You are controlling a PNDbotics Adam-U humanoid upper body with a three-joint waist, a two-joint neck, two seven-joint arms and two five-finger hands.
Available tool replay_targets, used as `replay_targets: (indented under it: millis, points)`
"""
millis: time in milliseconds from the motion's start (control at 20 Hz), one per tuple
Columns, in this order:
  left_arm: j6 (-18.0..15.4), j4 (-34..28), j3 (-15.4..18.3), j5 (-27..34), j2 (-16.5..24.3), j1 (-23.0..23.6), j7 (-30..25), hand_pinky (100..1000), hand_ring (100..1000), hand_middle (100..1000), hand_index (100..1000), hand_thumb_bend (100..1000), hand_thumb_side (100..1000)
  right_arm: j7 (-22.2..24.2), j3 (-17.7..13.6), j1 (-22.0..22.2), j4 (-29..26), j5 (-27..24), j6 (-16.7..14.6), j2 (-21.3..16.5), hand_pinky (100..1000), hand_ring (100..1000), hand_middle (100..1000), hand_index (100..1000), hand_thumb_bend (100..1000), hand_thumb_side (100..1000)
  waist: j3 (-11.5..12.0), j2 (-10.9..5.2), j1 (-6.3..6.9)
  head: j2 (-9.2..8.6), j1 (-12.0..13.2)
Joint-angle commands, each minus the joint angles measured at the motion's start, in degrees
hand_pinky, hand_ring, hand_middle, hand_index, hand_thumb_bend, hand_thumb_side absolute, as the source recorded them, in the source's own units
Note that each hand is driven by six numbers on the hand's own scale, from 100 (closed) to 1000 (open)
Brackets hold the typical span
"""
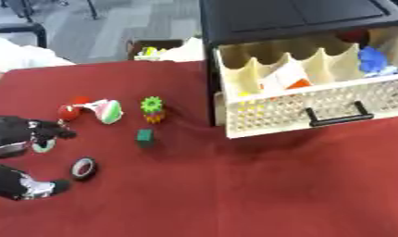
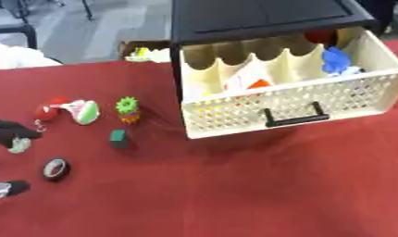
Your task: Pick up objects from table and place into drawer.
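Left robot hand (image 1: 16,134), fingers open near small pale ring (image 1: 44,146) on red table (image 1: 234,185).

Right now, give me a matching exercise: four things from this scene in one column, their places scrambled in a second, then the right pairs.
Things:
1. blue object
2. green block
3. tape roll
4. spiky green toy

Places:
A. on the red cloth, nearest the table's front edge of the four
B. inside the open drawer, at its right end
C. on the cloth just in front of the spiky green toy
D. on the cloth, right of the white and green object

Pairs: 1-B, 2-C, 3-A, 4-D
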Motion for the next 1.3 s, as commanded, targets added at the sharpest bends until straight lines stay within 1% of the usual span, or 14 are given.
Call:
replay_targets:
  millis: [50,300,350,400,500,600,650,750,800,850,900,950,1150,1300]
  points:
    - [0.2,0.7,0.3,-0.1,1.0,-1.1,0.7,587,738,883,1000,437,901,-0.1,-0.4,-0.4,-0.3,-0.2,0.0,-1.1,386,502,495,774,100,1000,0.0,-0.87,-0.32,-0.32,0.3]
    - [1.1,3.6,-0.5,0.2,-0.1,-1.9,1.5,575,704,786,987,418,889,-0.2,-0.5,-0.4,-0.3,-0.2,0.0,-0.9,386,501,495,772,100,1000,-0.2,-0.83,-0.41,-0.38,0.7]
    - [1.3,4.0,-0.6,0.2,-0.3,-2.0,1.7,570,686,750,967,412,885,-0.2,-0.5,-0.4,-0.3,-0.2,-0.1,-0.9,386,501,495,771,100,1000,-0.3,-0.82,-0.42,-0.35,0.8]
    - [1.4,4.5,-0.8,0.2,-0.5,-2.2,2.0,568,682,740,956,410,883,-0.2,-0.5,-0.4,-0.3,-0.2,-0.1,-0.9,386,501,495,771,100,1000,-0.3,-0.82,-0.43,-0.31,0.8]
    - [1.7,5.2,-1.0,0.4,-0.9,-2.6,2.3,559,658,689,879,406,880,-0.2,-0.4,-0.4,-0.3,-0.1,0.0,-0.9,386,501,494,770,100,1000,-0.4,-0.79,-0.45,-0.27,0.9]
    - [2.0,5.8,-1.3,0.7,-1.2,-2.9,2.4,555,647,673,862,401,881,-0.2,-0.5,-0.4,-0.3,-0.1,0.0,-0.8,386,501,494,770,100,1000,-0.4,-0.78,-0.48,-0.29,1.1]
    - [2.1,6.0,-1.4,1.0,-1.3,-3.0,2.4,550,628,643,878,392,879,-0.3,-0.5,-0.4,-0.3,-0.1,0.0,-0.8,386,501,494,770,100,1000,-0.4,-0.77,-0.49,-0.30,1.2]
    - [2.6,6.5,-1.6,1.7,-1.6,-3.1,2.1,544,624,661,918,388,885,-0.4,-0.6,-0.4,-0.3,-0.1,0.1,-0.7,386,501,494,769,100,1000,-0.4,-0.77,-0.50,-0.34,1.3]
    - [2.8,6.7,-1.7,2.2,-1.7,-3.2,1.8,537,627,694,966,386,887,-0.4,-0.6,-0.4,-0.3,-0.1,0.1,-0.6,386,501,494,768,100,1000,-0.5,-0.78,-0.50,-0.40,1.4]
    - [3.0,6.9,-1.8,2.6,-1.8,-3.3,1.4,531,631,730,988,389,886,-0.4,-0.6,-0.4,-0.3,-0.1,0.2,-0.6,386,500,494,767,100,1000,-0.5,-0.78,-0.50,-0.45,1.4]
    - [3.2,7.0,-1.9,3.0,-1.9,-3.4,1.1,528,641,793,982,390,891,-0.4,-0.6,-0.4,-0.3,-0.1,0.2,-0.5,385,500,493,767,100,1000,-0.5,-0.79,-0.50,-0.48,1.4]
    - [3.4,7.0,-2.0,3.4,-2.1,-3.5,0.8,526,642,803,978,392,892,-0.4,-0.6,-0.4,-0.3,-0.1,0.2,-0.5,385,500,493,766,100,1000,-0.5,-0.79,-0.50,-0.48,1.4]
    - [3.2,7.2,-2.7,4.2,-2.6,-4.0,-0.4,525,632,766,993,371,910,-0.5,-0.6,-0.4,-0.3,0.0,0.3,-0.4,385,500,492,764,100,1000,-0.6,-0.79,-0.51,-0.46,1.6]
    - [2.6,7.7,-3.3,4.3,-3.1,-4.5,-1.2,529,637,774,1000,384,931,-0.4,-0.6,-0.5,-0.3,-0.1,0.3,-0.4,385,500,492,763,100,1000,-0.7,-0.76,-0.55,-0.39,1.7]
